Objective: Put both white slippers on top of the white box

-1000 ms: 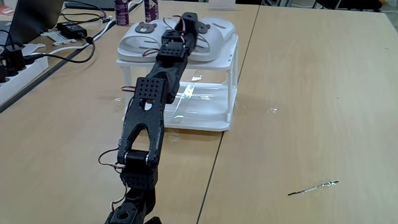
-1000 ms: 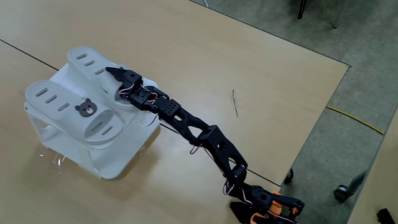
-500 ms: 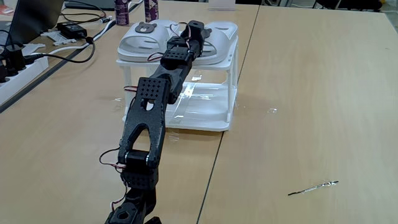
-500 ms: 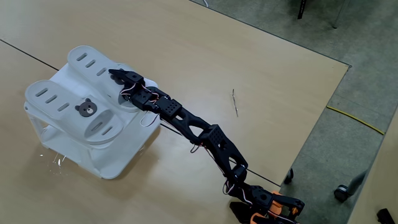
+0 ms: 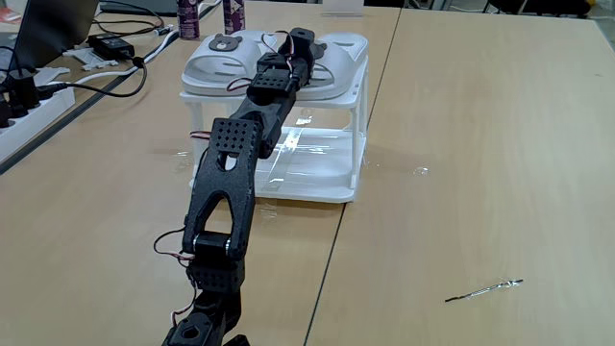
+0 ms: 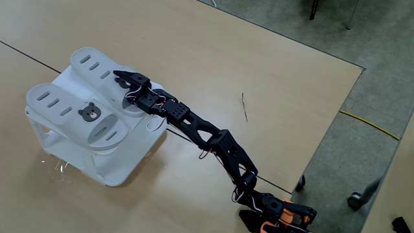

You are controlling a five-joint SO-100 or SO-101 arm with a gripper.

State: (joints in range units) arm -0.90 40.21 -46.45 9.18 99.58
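Note:
Both white slippers lie side by side on the slatted top of the white box [image 5: 332, 178] [image 6: 126, 169]. One slipper [image 5: 213, 60] [image 6: 61, 107] carries a bear badge. The other slipper [image 5: 338, 56] [image 6: 94, 66] lies beside it, partly behind the arm. My gripper [image 5: 303, 40] [image 6: 118, 77] hovers at the far end of the outstretched black arm, just over the strap of that second slipper. Its fingers stand slightly apart and hold nothing.
In a fixed view, a power strip [image 5: 24, 108], cables and a laptop sit at the left, and two bottles [image 5: 189, 14] stand behind the rack. A thin metal rod [image 5: 483, 289] [image 6: 244, 107] lies on the wood table. The table edge [image 6: 323, 136] drops to the floor at right.
The gripper has turned and shifted a little above the second slipper, and it has opened partway. Both slippers and the rack have stayed put.

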